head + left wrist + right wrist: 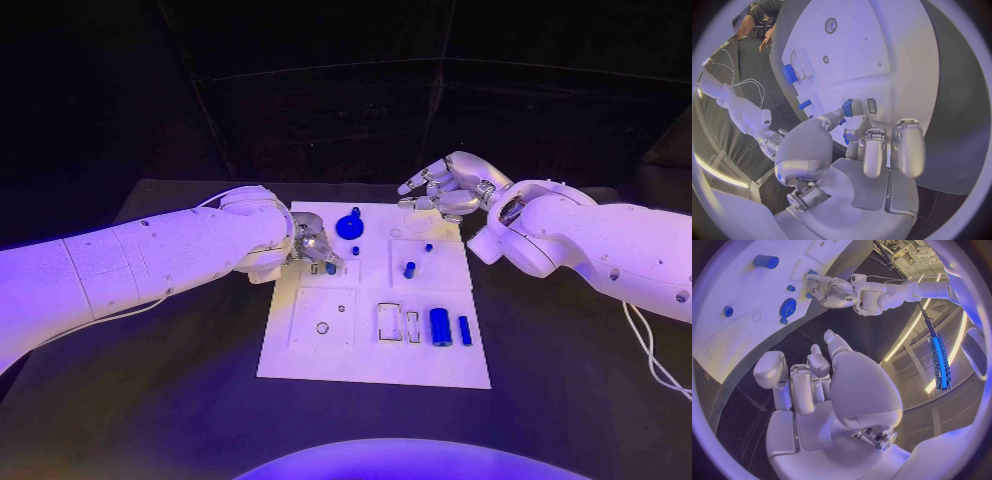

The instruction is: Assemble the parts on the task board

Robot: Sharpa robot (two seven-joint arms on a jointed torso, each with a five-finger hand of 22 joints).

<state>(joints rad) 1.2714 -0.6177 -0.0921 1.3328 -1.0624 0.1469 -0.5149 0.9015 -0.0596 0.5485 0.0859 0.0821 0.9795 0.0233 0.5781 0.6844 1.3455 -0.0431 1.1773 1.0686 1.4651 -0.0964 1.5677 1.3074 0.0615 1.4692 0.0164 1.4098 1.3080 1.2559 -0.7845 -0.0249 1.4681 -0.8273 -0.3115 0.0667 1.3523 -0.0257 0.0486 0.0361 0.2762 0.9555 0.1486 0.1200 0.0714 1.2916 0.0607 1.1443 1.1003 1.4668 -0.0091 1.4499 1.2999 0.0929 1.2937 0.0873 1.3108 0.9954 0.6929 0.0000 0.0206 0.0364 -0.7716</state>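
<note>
The white task board lies in the middle of the black table. My left hand hovers at the board's left edge and opens near a small blue part, low over the board; the same blue part sits beside a small slot. My right hand hovers above the board's far right corner, fingers loosely bent, with nothing in it. A round blue disc stands at the far edge of the board.
Two small blue pegs stand mid-board. A thick blue cylinder and a slim one lie at the near right, beside rectangular slots. A small ring marks the near left. Black table surrounds the board.
</note>
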